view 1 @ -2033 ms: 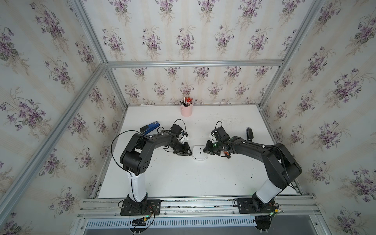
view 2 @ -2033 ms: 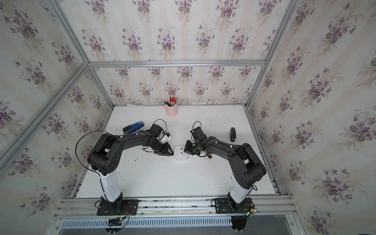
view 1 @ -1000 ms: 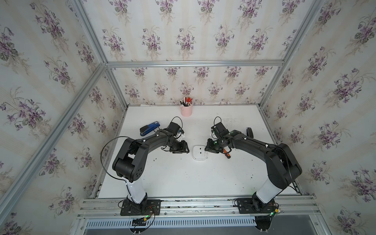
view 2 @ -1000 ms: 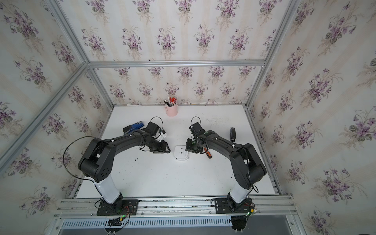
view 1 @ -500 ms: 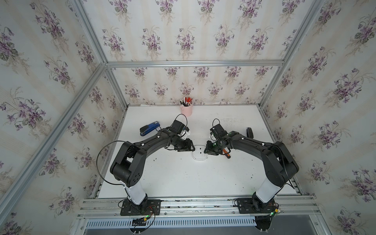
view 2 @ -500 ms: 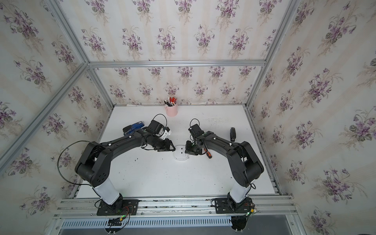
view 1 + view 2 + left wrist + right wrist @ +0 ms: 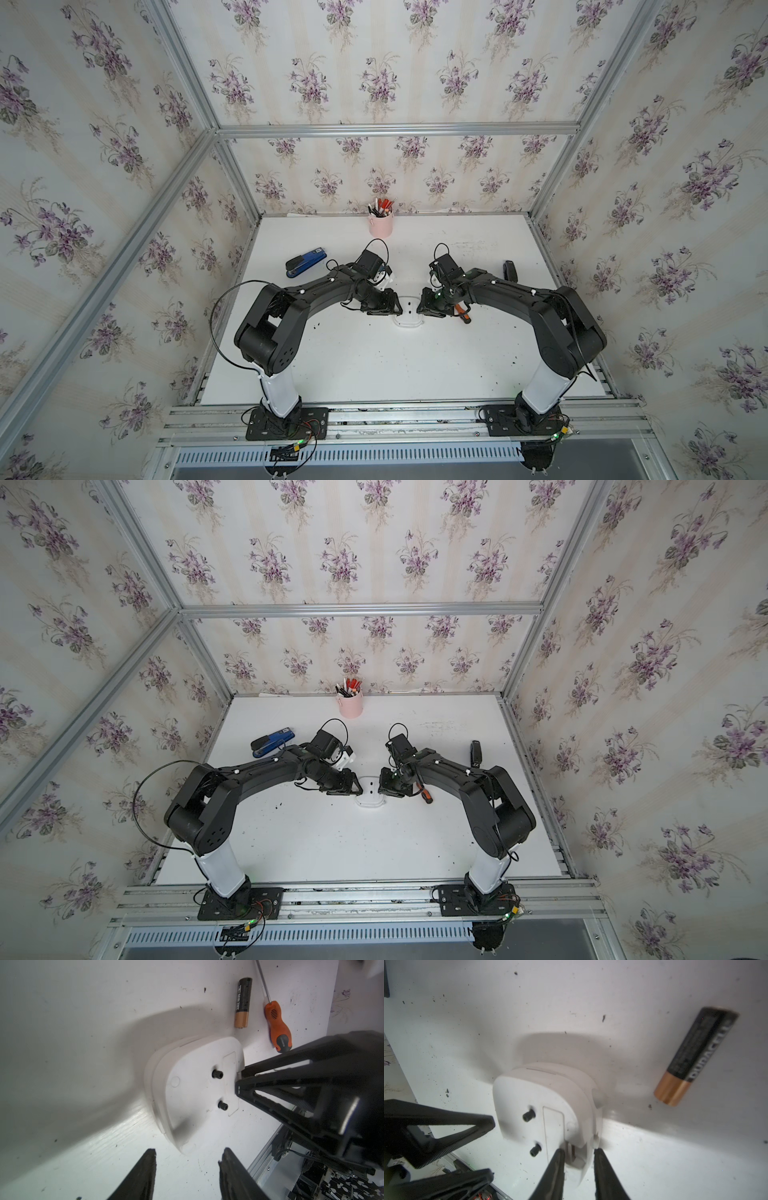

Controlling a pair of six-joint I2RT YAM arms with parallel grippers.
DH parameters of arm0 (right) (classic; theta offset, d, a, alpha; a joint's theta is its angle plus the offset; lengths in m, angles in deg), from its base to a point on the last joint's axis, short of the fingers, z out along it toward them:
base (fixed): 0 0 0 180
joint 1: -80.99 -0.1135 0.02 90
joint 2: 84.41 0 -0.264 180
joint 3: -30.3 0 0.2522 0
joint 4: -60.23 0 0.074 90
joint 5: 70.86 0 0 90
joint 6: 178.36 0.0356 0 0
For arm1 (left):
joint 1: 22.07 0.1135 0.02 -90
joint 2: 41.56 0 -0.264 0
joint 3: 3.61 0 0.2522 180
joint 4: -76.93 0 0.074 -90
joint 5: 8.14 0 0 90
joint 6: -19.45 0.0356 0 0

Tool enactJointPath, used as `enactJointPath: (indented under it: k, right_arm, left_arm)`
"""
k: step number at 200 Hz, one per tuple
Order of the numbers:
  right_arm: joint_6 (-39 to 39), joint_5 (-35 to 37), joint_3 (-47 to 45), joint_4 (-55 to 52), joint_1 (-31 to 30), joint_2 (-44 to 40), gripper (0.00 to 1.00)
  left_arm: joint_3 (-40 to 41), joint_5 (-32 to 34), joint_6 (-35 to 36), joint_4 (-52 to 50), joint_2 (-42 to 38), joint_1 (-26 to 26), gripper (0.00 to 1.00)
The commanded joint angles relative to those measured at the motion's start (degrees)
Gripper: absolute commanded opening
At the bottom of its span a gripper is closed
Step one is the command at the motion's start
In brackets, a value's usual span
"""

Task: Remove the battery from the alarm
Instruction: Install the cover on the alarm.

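The alarm [image 7: 408, 318] lies face down in the middle of the surface [image 7: 374, 365]. Its plain back, with two black knobs [image 7: 217, 1073] and a flat hatch [image 7: 553, 1126], faces up where both arms can reach it. The battery [image 7: 243, 1001] is not in it. It lies flat on the surface just beside the alarm, roughly parallel to the screwdriver [image 7: 277, 1024] and touching neither. From that, the removal itself looks done, and the battery sits clear of the work, where it is unlikely to be knocked.

The right end effector [image 7: 579, 1153] straddles one corner of the alarm, where a small opening shows in the shell. Its fingers stand only narrowly apart, one on the back by the hatch and one outside the rim. I cannot tell whether they pinch the shell or merely bracket it. The left end effector [image 7: 188, 1152] sits at the opposite side, its fingers well apart and empty, just short of the alarm's corner. It is probably placed there to stop the light shell sliding if the right arm pushes or pulls.
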Motion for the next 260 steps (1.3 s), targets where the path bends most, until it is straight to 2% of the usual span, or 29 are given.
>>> enactJointPath:
  k: [1, 89, 123, 260]
  right_arm:
    - [0.49, 1.44, -0.35, -0.64, 0.14, -0.12, 0.29]
    - [0.26, 1.9, -1.16, -1.66, 0.23, 0.63, 0.16]
    - [0.15, 1.91, -0.95, -1.75, 0.32, 0.96, 0.16]
    - [1.91, -2.5, -4.22, 4.21, 1.44, -4.91, 0.39]
  left_arm:
    - [-0.16, -0.59, 0.79, 0.01, 0.33, -0.09, 0.55]
    - [-0.22, -1.03, 1.42, -0.52, 1.13, -0.39, 0.53]
    - [-0.51, -1.07, 1.75, -0.87, 1.56, -0.5, 0.53]
    - [-0.96, -0.01, 1.58, -1.22, 1.21, -0.49, 0.53]
